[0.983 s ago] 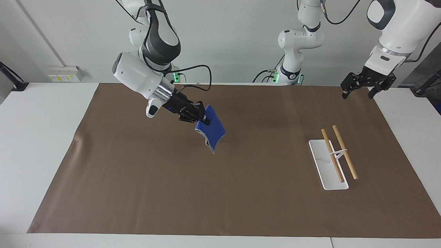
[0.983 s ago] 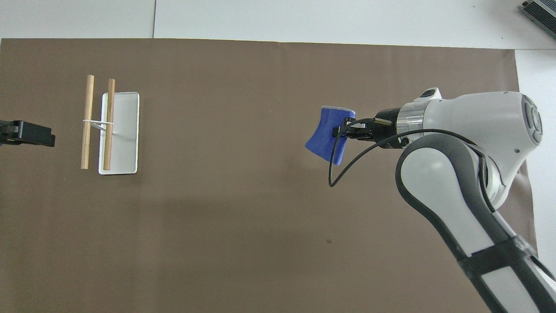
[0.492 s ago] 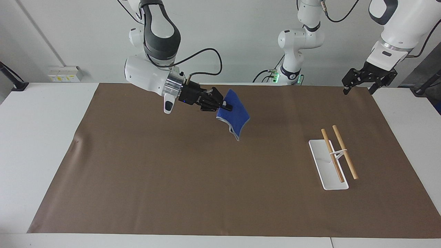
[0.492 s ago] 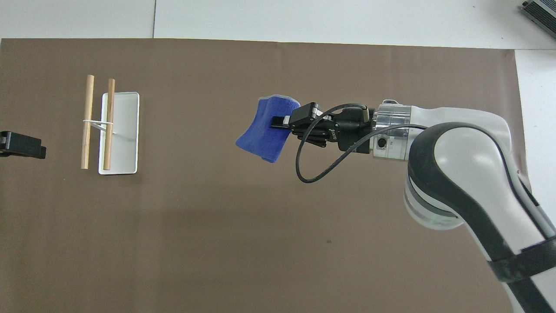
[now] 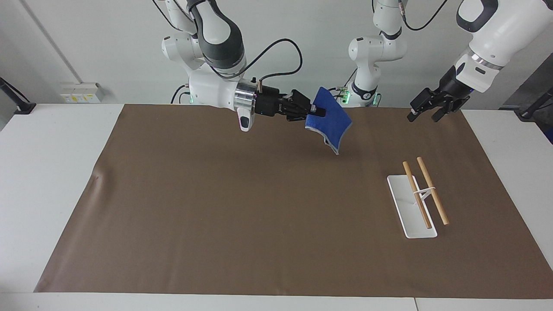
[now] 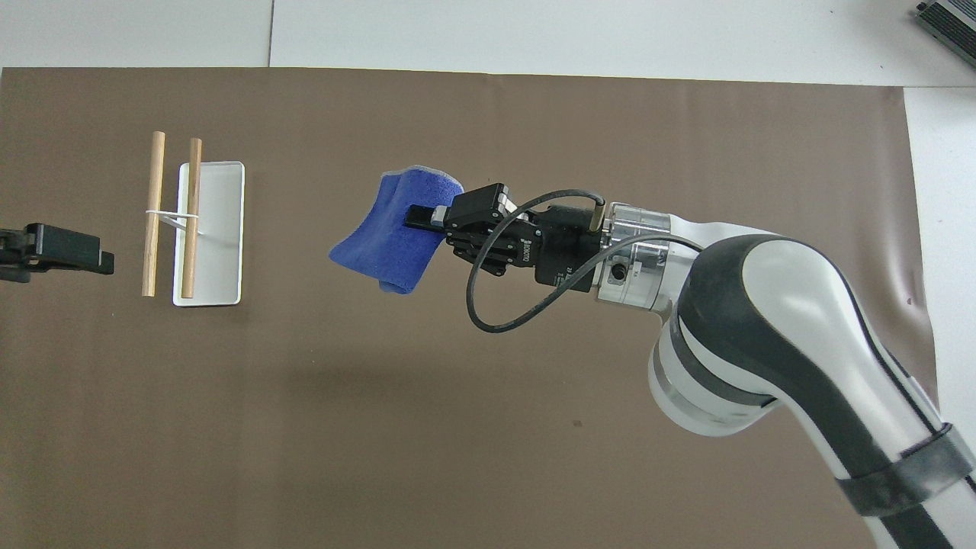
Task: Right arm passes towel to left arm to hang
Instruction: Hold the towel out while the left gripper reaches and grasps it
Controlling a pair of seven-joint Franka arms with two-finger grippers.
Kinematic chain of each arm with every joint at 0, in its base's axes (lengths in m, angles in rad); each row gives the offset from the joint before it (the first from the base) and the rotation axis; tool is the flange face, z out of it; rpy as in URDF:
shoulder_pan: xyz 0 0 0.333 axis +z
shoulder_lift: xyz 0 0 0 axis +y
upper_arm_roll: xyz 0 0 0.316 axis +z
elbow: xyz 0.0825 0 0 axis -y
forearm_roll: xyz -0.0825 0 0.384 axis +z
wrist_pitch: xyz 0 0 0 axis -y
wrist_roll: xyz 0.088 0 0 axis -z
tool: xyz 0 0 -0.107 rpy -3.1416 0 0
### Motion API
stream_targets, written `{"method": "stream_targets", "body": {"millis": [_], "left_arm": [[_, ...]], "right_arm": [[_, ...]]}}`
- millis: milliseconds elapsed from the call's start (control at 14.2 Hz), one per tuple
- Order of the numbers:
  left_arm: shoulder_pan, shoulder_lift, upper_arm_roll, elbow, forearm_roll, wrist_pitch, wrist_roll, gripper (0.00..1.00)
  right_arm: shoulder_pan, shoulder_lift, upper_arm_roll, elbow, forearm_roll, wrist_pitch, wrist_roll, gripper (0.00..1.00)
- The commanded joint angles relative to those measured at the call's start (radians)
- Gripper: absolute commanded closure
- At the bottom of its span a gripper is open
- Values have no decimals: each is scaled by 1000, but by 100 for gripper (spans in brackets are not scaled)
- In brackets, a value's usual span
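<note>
Blue terry towel (image 5: 328, 123), now mid-table

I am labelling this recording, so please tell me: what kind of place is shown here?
Most likely a robotics lab. Several white robot arms are mounted along a white table covered with a brown mat, against a bare wall with sockets, and the props are few: a blue towel and a small rack.

One camera looks from high across the table (image 5: 26, 172) at the robots, the other steeply down from above their end; both share the brown mat (image 5: 242, 216) and rack (image 6: 210, 232).
</note>
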Motion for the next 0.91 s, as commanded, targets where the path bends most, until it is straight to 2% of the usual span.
{"method": "stream_targets", "body": {"millis": [0,351,421,562,843], "left_arm": [[-54,-54,8,-82,-75,74,-178,0],[-118,-135,8,-249,-251,243,-490,0],[-121,-135,8,-257,-271,266,-562,0],[-161,-137,4,-259,-285,289,-650,0],[-245,-172,2,-353,-289,459,-743,0]], "right_arm": [[12,-4,5,-13,79,21,-69,100],[17,-1,3,-13,110,15,-88,100],[28,-1,3,-13,110,18,-88,100],[28,-1,3,-15,110,19,-86,100],[28,-1,3,-15,109,22,-86,100]]}}
